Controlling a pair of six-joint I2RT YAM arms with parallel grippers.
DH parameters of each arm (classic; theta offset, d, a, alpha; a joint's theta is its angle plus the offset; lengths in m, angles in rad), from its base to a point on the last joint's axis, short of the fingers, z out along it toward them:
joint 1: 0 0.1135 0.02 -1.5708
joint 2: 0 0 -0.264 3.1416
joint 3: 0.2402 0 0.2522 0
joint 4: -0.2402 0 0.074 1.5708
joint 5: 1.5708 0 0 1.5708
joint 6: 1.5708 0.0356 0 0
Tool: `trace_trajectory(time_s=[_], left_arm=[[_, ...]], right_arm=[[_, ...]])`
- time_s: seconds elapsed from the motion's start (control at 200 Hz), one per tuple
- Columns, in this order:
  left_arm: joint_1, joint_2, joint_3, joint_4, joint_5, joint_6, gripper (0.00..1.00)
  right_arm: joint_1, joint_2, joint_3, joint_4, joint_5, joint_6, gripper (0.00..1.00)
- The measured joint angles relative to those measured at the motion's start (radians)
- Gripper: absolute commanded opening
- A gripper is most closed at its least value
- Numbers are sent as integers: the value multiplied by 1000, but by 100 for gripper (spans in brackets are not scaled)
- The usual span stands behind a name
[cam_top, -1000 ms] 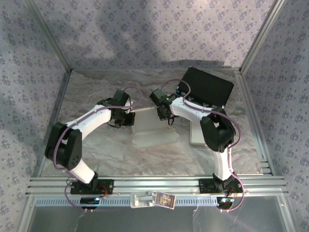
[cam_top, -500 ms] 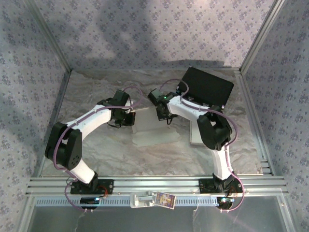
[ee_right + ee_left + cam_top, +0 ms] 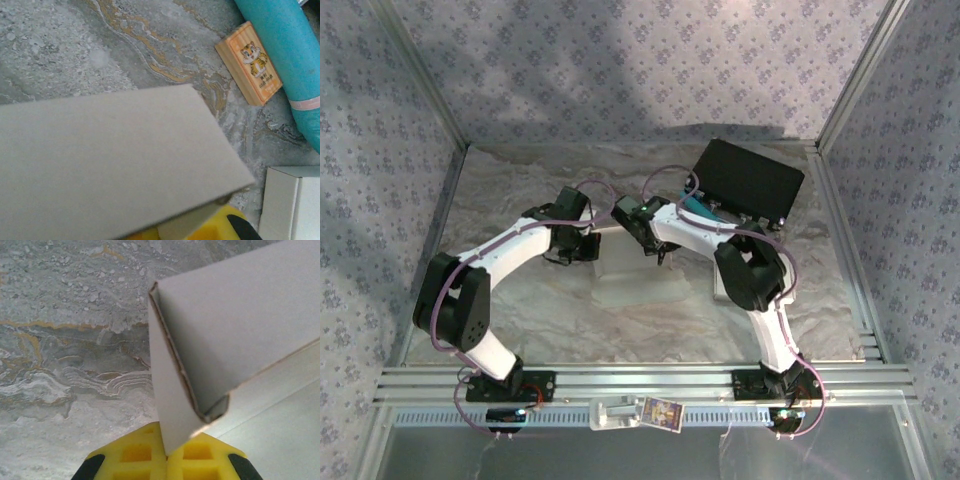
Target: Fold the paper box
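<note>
Paper box (image 3: pixel 638 278) sits mid-table (image 3: pixel 520 310), partly folded, with its far wall raised. Left gripper (image 3: pixel 166 455) is at the box's far-left corner, yellow pads clamped tight on an upright side flap. Right gripper (image 3: pixel 646 240) is at the far-right edge, jaws closed. A cardboard panel crosses its pads and looks pinched, but the contact is hidden. A tiger-printed wooden block (image 3: pixel 248 62) lies nearby, beside a teal roll (image 3: pixel 287 55).

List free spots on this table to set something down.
Free: the near strip between the paper box and the front rail; the back-left corner beyond the left arm. Crowded: centre, where left gripper and right gripper hold the box, and back right around the black case, teal roll and tiger block.
</note>
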Motion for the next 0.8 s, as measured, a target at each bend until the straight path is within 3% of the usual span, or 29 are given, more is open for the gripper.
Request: trace_trajectory(time_s=[0.065,0.15,0.235,0.8], left_arm=[[0,0,-13,26,1,-11,0],[1,0,-33,62,1,-29,13],[1,0,-50,93,0,-46,18],[2,41,-70,222,20,-113,30]], right_arm=[[-5,-26,-16,14,-8,-3,0],[-5,-38,-22,25,-10,-11,0],[-5,-39,-36,31,-13,-14,0],[-10,-39,-65,36,-30,-14,0]])
